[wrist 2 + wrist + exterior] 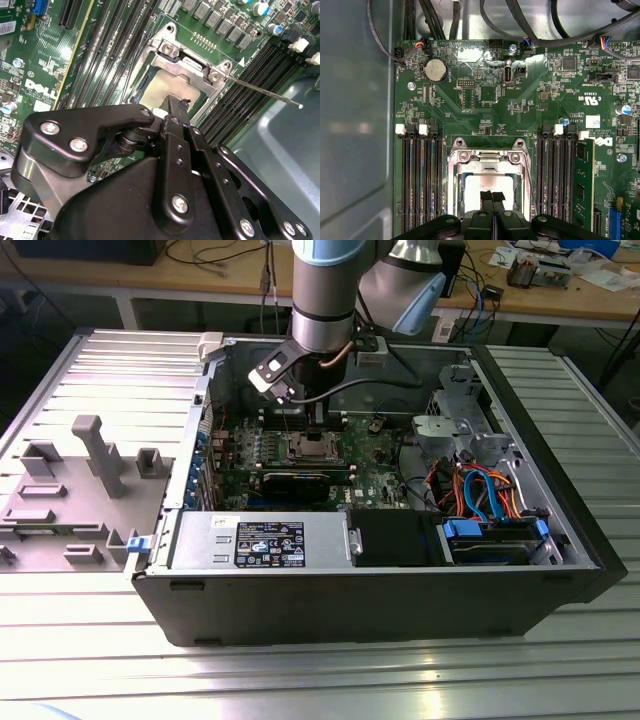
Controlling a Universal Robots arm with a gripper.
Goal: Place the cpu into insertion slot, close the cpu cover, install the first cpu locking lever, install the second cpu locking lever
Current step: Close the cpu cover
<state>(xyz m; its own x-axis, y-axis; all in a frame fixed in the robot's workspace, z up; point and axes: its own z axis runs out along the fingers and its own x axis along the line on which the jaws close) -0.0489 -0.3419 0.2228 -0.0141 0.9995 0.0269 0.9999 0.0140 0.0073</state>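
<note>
The cpu [489, 183] shows its dull silver top inside the insertion slot [307, 448] on the green board. The cpu cover [487, 159], a silver frame, lies down around it, with the chip [162, 89] seen through its window. A thin wire locking lever [262, 93] sticks out from one socket corner over the memory slots. My gripper [492, 196] is shut, its black fingertips [176, 111] pressed together just above the cpu's top with nothing between them. In the exterior view the gripper [314, 426] points straight down at the socket inside the open computer case.
Black memory slots [422, 185] flank the socket, and one green memory card [583, 187] stands in them. A coin battery [436, 70] and cables [450, 20] lie past the socket. A power supply [262, 540], a drive bay [492, 538] and a grey fixture [75, 490] are nearby.
</note>
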